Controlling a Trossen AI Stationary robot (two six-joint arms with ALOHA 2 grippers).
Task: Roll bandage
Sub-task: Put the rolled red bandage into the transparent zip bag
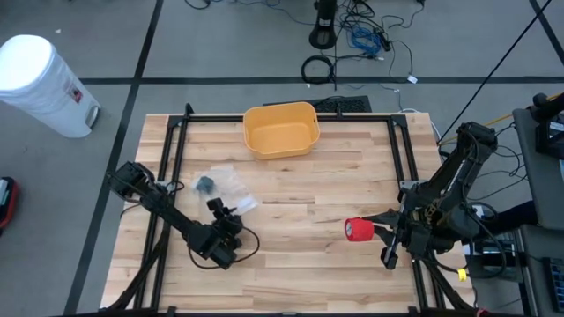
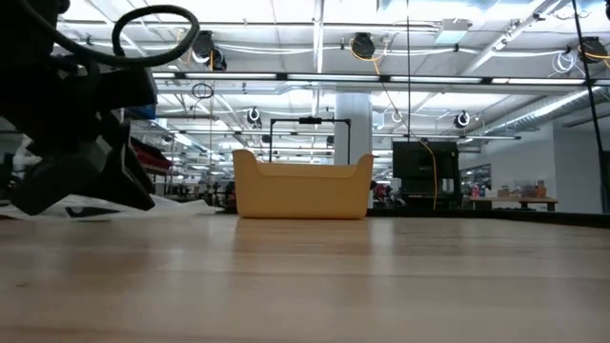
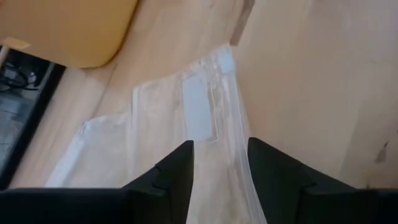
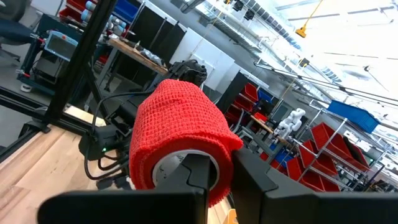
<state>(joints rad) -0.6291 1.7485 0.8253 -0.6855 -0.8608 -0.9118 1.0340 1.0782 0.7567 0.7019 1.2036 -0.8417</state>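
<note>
A red bandage roll (image 1: 359,230) hangs above the table's right half, with my right gripper (image 4: 227,180) shut on it. A clear plastic bag (image 1: 227,187) lies flat on the wood left of centre, with a small dark thing (image 1: 205,184) in it. My left gripper (image 3: 221,171) is open and slants down over the bag's near end (image 3: 217,155). One finger stands on either side of a raised strip of the plastic. Whether they touch it I cannot tell. In the low view the left arm (image 2: 76,143) stands dark at the left. My right gripper holds the roll by its wall (image 4: 221,146) at the end that faces it. One finger (image 4: 198,177) is in the white core and the other (image 4: 252,183) is outside. The fingers come about level from the table's right side. The roll is lifted clear.
A yellow bin (image 1: 280,129) stands at the middle of the far edge. A black frame (image 1: 173,158) runs along the table's left, right and far sides. Bare wood lies between the two arms (image 1: 300,220).
</note>
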